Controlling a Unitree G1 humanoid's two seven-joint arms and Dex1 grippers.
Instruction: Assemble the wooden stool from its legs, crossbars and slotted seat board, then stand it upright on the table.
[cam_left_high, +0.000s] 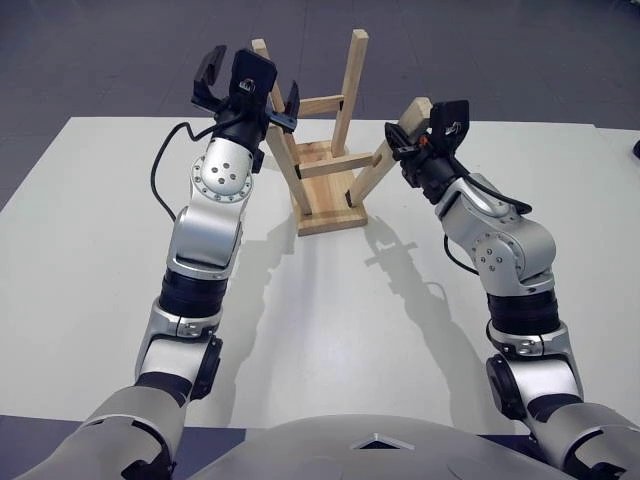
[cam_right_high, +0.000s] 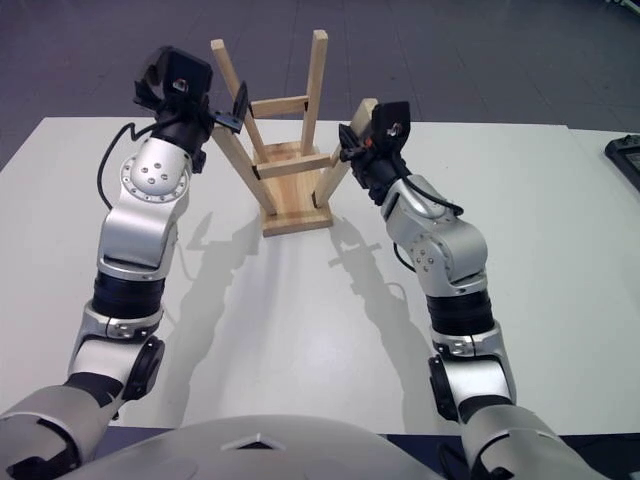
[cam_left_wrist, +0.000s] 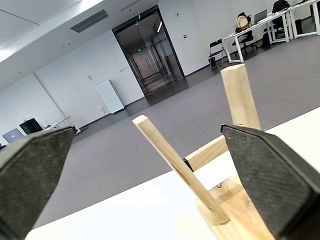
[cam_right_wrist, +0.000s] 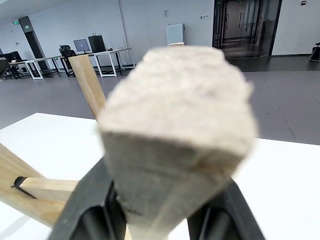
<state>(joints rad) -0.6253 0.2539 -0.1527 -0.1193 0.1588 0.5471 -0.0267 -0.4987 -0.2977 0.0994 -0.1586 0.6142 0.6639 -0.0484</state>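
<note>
Closest of all, the rough-cut end of a stool leg (cam_right_wrist: 175, 125) sits between the dark fingers (cam_right_wrist: 90, 200) of the right gripper (cam_left_high: 408, 135), which pinch it from both sides just below its tip. That leg slants outward on the right side of the wooden stool (cam_left_high: 325, 180).

The stool stands upside down towards the far middle of the white table (cam_left_high: 100, 220). Its seat board (cam_left_high: 335, 215) lies flat on the tabletop and its legs point up and splay apart. Two crossbars (cam_left_high: 335, 165) join the legs, one between the near legs and one between the far legs.

On the stool's other side, the left gripper (cam_left_high: 252, 82) is raised level with the upper part of the left leg (cam_left_high: 280, 130). Its claw is spread wide and grips nothing. From the wrist, the two textured pads (cam_left_wrist: 270, 170) frame the stool's legs, which stand farther off and not between them. One finger is close beside the left leg; whether it touches the wood cannot be told.
</note>
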